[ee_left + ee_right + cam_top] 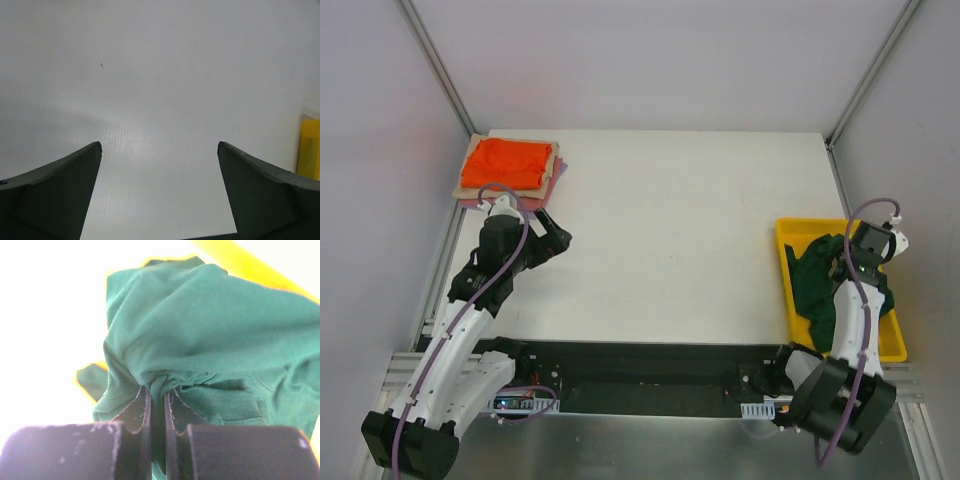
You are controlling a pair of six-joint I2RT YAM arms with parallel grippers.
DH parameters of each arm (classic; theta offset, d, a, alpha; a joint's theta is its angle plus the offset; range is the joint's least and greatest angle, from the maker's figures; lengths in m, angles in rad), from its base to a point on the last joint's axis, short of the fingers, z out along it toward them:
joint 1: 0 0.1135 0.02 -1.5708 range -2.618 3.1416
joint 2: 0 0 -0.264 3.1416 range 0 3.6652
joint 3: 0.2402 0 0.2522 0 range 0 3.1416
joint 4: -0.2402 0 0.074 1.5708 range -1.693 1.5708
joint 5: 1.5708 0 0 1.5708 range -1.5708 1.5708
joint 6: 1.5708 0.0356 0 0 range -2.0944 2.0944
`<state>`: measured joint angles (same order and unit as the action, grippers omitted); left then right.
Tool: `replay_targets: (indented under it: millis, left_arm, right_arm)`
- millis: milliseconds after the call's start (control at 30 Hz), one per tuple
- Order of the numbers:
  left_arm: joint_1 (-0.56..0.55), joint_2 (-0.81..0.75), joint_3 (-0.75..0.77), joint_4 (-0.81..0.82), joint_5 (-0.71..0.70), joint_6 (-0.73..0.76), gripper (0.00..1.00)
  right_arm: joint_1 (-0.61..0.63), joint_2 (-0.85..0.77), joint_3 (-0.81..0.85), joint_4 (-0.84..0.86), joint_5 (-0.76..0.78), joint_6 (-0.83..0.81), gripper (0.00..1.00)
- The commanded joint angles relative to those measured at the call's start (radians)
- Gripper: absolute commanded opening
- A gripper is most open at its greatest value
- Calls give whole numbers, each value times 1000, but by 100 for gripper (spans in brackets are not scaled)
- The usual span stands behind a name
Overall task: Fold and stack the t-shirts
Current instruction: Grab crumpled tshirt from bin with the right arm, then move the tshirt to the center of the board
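The green shirt (210,325) lies crumpled inside the yellow tray (895,345), covering much of its floor. The right pincer (157,400) stands directly over the tray and is closed on a gathered fold of this shirt. In the right wrist view the two dark fingers sit almost together with a thin ridge of cloth pinched between them, and wrinkles radiate from the pinch point.

Key relation: the shirt hangs immediately ahead of and below the right pincer, touching it. The heap shows no clear long axis, and collar, hem and sleeves cannot be told apart. The right arm is by far the nearer one. Judgement: the coming move is a lift clear of the tray wall, then a carry onto the open bench (670,220) beside the tray, where the cloth can be spread.

The left pincer (159,146) is wide open and holds nothing. It hovers over bare bench, well apart from the tray.

The orange shirt (505,163) tops a folded stack at the bench corner diagonally farthest from the tray. A tan shirt (557,158) and a pink shirt (552,185) show as edges beneath it.

Materials: the green shirt is soft, matte knit that drapes and bunches; the tray is rigid plastic with upright walls; the bench is smooth, white and flat
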<state>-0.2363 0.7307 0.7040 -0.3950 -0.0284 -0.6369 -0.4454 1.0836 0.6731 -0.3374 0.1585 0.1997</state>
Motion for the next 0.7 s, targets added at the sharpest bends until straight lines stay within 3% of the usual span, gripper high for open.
replay_targets:
  millis: [0,133,267,533,667]
  left_arm:
    - [-6,35,0,87,94,0,99]
    - [-8,61,-24,148,163,9,99]
    - [-8,64,-41,174,190,9,99]
    - [-6,-11,-95,174,160,-40,99]
    - [-8,-59,-120,165,160,-60,99]
  right_arm:
    - [68,-241,118,-12,-66,3,1]
    - [196,-306,351,-94,-148,-34,1]
    - [428,-240,544,-51,-391,-43,1]
    - [977,103,997,-6,-407,-166,1]
    - [1068,243,1145,-20,-402,-186,1]
